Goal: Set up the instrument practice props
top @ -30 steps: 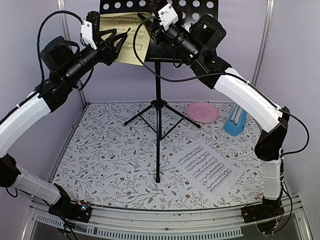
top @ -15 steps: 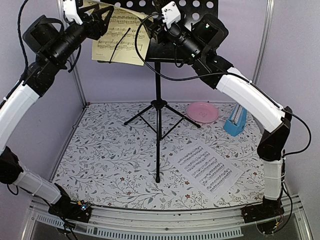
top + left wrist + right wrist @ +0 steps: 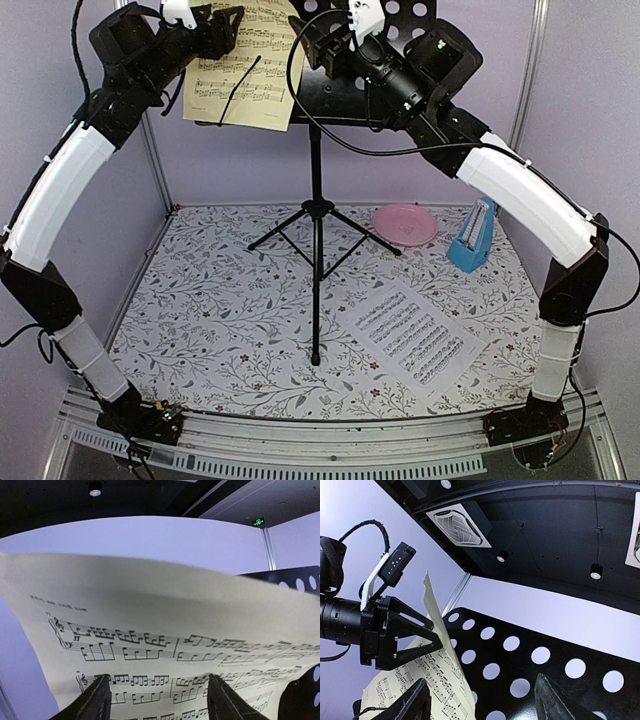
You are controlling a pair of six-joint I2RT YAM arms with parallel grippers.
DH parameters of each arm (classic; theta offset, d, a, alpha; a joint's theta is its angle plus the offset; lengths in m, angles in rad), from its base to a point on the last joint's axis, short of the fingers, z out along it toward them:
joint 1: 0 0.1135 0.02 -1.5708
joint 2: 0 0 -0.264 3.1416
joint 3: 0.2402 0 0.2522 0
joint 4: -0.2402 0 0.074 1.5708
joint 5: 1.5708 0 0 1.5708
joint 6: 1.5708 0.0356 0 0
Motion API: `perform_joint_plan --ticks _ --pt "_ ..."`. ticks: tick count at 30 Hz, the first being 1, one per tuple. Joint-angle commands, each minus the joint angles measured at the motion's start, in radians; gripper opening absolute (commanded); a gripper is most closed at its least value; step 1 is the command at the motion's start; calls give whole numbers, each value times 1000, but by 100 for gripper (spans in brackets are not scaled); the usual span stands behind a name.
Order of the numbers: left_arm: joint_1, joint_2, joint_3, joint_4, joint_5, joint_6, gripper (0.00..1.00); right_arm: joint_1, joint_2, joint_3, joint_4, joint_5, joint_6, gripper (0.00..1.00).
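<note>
Overhead, my left gripper (image 3: pixel 222 24) and right gripper (image 3: pixel 308 38) crowd the music stand (image 3: pixel 316 200), and my jaws are hard to read. Both wrist views show them spread, holding nothing. The pale-yellow sheet (image 3: pixel 245 80) seemingly leans on the stand. The white sheet (image 3: pixel 412 335) and the metronome (image 3: pixel 472 240) sit on the table (image 3: pixel 200 320).

Overhead camera is looking down over the table (image 3: pixel 200 320); both wrist cameras are tilting upward, close in, apparently sharing the sheet (image 3: pixel 150 605) and stand (image 3: pixel 525 667).
</note>
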Motion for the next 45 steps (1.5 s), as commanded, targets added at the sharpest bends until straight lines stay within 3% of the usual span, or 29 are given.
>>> perform_joint_plan --ticks 1,19,28,32,40,45 --pt "18 -4 28 -57 -33 -25 67 11 -41 -16 3 22 34 73" --pt "100 -128 -99 -157 23 -82 76 10 -70 -58 -36 36 100 72" --pt "174 -75 -19 -152 160 -103 84 10 -82 -62 -61 52 129 72" --pt "211 -75 -23 -146 246 -121 94 10 -114 -87 -87 71 147 72" --pt "280 -37 -7 -71 492 -135 84 11 -221 -194 -184 77 198 66" --pt "311 -14 13 -31 553 -143 86 10 -269 -224 -266 23 213 58"
